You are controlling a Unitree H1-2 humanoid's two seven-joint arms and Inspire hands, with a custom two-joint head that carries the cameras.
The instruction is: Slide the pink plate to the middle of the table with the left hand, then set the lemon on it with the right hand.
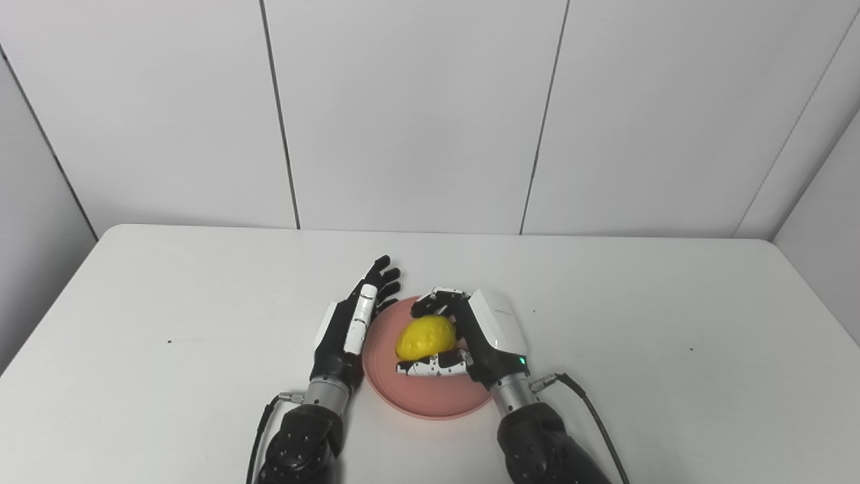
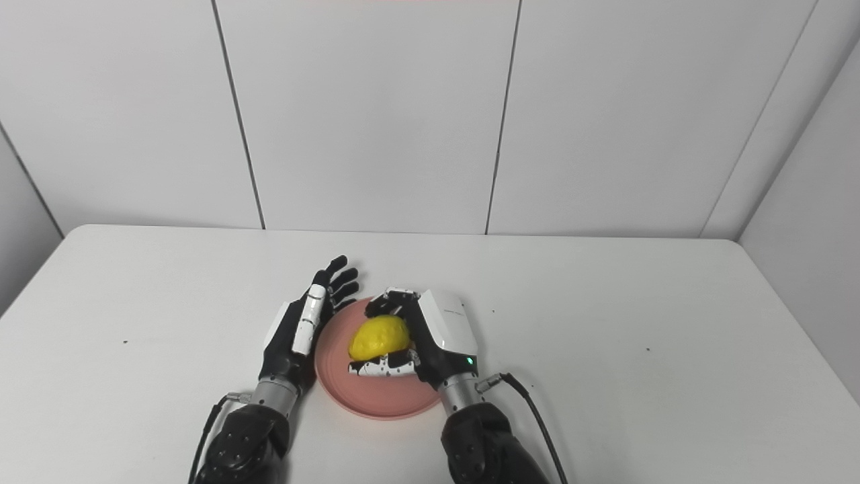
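The pink plate (image 1: 430, 396) lies on the white table near the front middle. Over its centre is the yellow lemon (image 1: 424, 337), held by my right hand (image 1: 470, 336), whose fingers curl over the top and whose thumb runs under the near side. Whether the lemon touches the plate cannot be told. My left hand (image 1: 353, 323) stands on edge against the plate's left rim, fingers straight and apart, holding nothing. The right eye view shows the same: lemon (image 2: 379, 337), plate (image 2: 383, 396), left hand (image 2: 302, 323), right hand (image 2: 430, 333).
The white table (image 1: 672, 323) reaches to a rounded back edge at grey wall panels. A black cable (image 1: 591, 410) trails from my right wrist, and another loops by the left forearm.
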